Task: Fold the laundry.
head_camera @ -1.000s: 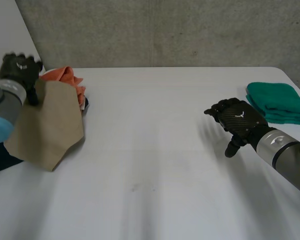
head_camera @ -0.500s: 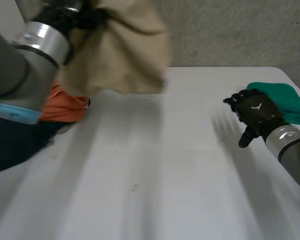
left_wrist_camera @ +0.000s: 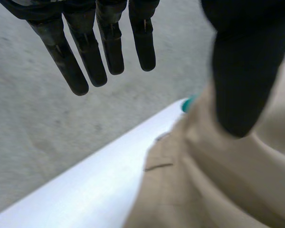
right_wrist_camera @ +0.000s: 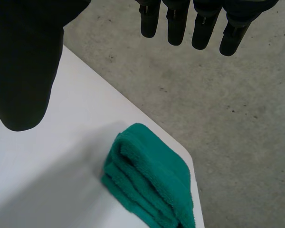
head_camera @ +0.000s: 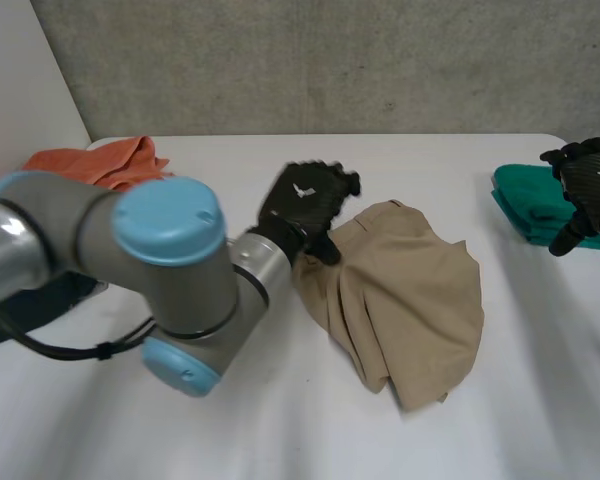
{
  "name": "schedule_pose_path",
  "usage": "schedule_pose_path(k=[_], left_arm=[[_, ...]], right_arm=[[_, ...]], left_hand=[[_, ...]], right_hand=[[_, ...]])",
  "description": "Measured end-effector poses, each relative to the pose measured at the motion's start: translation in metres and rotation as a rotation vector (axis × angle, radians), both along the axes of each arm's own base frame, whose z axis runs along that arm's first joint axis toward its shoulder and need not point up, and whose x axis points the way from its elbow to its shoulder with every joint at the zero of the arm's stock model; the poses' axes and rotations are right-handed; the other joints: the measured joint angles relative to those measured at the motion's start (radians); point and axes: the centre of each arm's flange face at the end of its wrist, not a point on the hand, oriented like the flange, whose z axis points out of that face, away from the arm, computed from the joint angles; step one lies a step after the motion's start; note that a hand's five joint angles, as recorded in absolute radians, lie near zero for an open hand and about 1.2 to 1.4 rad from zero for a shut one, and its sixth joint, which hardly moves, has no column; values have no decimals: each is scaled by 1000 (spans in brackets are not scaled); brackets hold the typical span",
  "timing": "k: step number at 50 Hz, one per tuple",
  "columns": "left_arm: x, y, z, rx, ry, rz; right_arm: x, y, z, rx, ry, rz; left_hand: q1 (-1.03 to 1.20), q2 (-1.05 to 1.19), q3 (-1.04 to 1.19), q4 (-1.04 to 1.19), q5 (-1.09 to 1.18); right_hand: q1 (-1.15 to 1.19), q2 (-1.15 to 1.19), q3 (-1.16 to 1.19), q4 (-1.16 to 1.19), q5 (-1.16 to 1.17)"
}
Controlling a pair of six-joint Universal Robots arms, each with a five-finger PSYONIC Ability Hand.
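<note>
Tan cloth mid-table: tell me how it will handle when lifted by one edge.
The tan cloth lies crumpled in soft folds, so it will probably hang limp. It looks thin, likely light. Pushed, it would probably bunch rather than slide.

No words, numbers or brand names can be read; the left hand (head_camera: 306, 210) bears a small white emblem (head_camera: 302, 191), not legible, on its back.
</note>
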Motion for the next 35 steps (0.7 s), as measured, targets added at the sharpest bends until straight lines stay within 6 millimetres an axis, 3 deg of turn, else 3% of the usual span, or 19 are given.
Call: schedule_pose_path(k=[4, 10, 18, 23, 28, 30, 33, 35], left_arm=[[16, 13, 19, -15, 12, 38], [20, 44, 14, 0, -2, 0], [-13, 90, -23, -14, -34, -147], [-36, 101, -47, -101, -104, -208], [-52, 102, -69, -195, -201, -238], [-58, 102, -78, -245, -250, -247], [-61, 101, -83, -281, -287, -248], [-61, 101, -84, -294, -300, -245]], right_arm=[[4, 2, 1, 33, -5, 45], [17, 3, -4, 128, -25, 196], [35, -27, -25, 188, -20, 382], [51, -47, -46, 161, 56, 452], [72, -55, -69, 142, 128, 517], [84, -56, -82, 137, 156, 549], [96, -56, -92, 136, 170, 578], [102, -55, -96, 134, 172, 593]], left_hand=[[0, -1, 0, 0, 0], [0, -1, 0, 0, 0], [-70, -64, -67, -67, -59], [-126, -132, -132, -126, -124], [-126, -133, -132, -125, -123], [-21, -22, -27, -12, 3], [441, 413, 387, 408, 415], [589, 568, 545, 570, 578]], right_hand=[[0, 0, 0, 0, 0], [0, 0, 0, 0, 0], [0, 0, 0, 0, 0], [0, 0, 0, 0, 0], [0, 0, 0, 0, 0], [0, 0, 0, 0, 0], [0, 0, 0, 0, 0], [87, 95, 96, 95, 78]])
